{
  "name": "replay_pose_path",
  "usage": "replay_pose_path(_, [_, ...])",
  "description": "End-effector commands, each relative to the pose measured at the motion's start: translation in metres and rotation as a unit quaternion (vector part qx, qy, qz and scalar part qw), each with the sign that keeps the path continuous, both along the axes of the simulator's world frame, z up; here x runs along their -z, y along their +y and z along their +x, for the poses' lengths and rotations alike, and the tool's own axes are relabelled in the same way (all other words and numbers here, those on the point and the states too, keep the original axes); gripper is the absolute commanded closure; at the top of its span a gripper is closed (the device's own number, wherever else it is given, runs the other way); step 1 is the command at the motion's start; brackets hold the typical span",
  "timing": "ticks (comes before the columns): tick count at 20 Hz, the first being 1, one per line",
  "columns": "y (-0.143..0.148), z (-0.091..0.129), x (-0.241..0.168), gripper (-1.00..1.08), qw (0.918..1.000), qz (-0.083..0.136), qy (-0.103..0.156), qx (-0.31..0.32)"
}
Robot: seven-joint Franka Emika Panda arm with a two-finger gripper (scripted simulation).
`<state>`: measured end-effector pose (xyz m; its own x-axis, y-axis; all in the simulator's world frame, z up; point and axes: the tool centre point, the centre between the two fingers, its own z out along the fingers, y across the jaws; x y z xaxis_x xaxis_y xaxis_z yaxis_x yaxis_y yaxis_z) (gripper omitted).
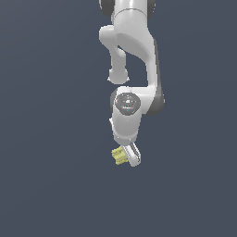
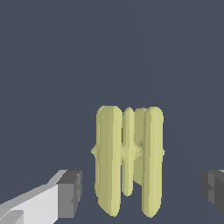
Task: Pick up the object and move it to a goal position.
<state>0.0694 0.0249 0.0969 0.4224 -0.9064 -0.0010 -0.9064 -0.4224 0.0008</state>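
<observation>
Object (image 1: 119, 156): one small pale yellow piece, seen in the wrist view (image 2: 127, 159) as four long rounded ridges side by side, joined by short nubs at mid-length. In the exterior view it sits just left of the one visible white finger (image 1: 133, 155), under the single white arm (image 1: 134, 55). The gripper (image 2: 142, 190) is spread wide: two dark pads (image 2: 70, 194) flank the object, with clear gaps on both sides, touching nothing. Plain dark ground (image 1: 46, 139) lies open all around.
</observation>
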Motion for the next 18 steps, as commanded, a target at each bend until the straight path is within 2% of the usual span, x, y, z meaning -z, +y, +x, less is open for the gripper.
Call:
replay_pose_path(1, [0.001, 0.001, 0.001, -0.92, 1.0, 0.0, 0.0, 0.008])
replay_pose_path(9, [0.001, 0.001, 0.008, -0.92, 1.0, 0.0, 0.0, 0.009])
replay_pose_path(18, [0.001, 0.0, 0.049, -0.92, 0.9999, 0.0, 0.0, 0.011])
